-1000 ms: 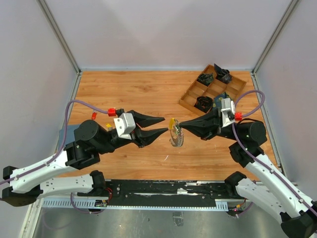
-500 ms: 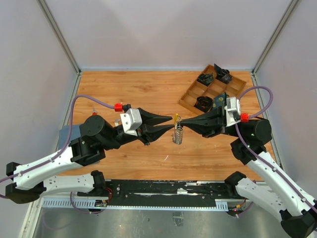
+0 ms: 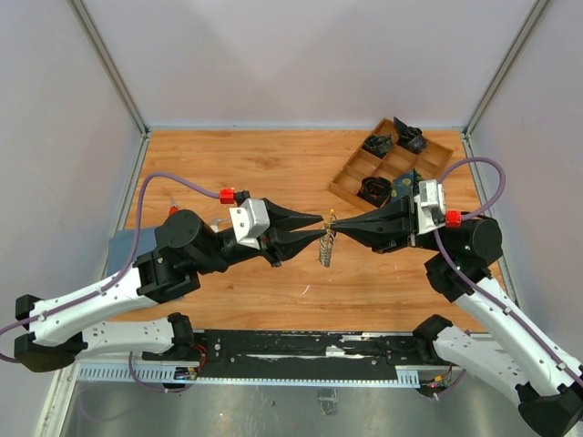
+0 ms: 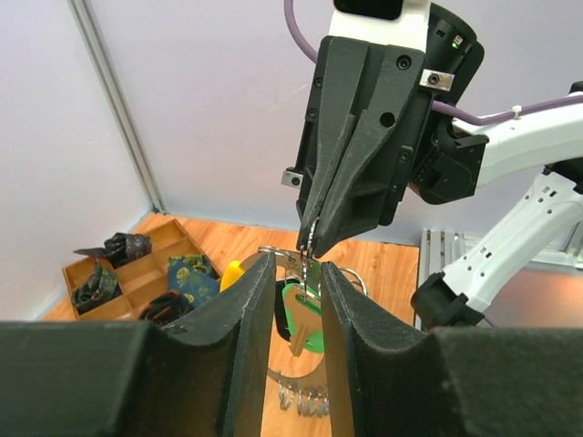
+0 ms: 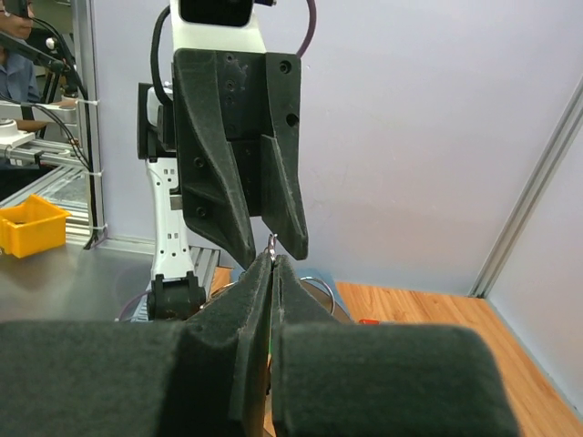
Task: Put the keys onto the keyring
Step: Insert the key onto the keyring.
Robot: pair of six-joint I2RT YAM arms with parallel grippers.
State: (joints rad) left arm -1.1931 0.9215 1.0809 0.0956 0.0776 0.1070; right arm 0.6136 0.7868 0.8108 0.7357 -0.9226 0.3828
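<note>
The keyring [image 3: 326,248] hangs edge-on above the table, between the two grippers. My right gripper [image 3: 334,221] is shut on the ring's thin wire at its top; in the right wrist view [image 5: 273,259] the wire sticks out just above the closed fingertips. My left gripper [image 3: 321,226] is open, its fingers on either side of the ring. In the left wrist view [image 4: 290,266] a green-headed key [image 4: 306,316] and a black-headed one hang between the fingers without being clamped. The ring's yellow sleeve [image 4: 233,273] shows left of them, and small metal pieces [image 4: 305,401] hang below.
A wooden compartment tray [image 3: 351,177] with dark rolled fabric bundles [image 3: 375,189] stands at the back right, close behind my right gripper; it also shows in the left wrist view [image 4: 68,273]. Grey walls enclose the wooden table [image 3: 237,164].
My left gripper has moved right until its open fingers straddle the ring. My right gripper has lifted and turned the keyring, which now hangs edge-on.
</note>
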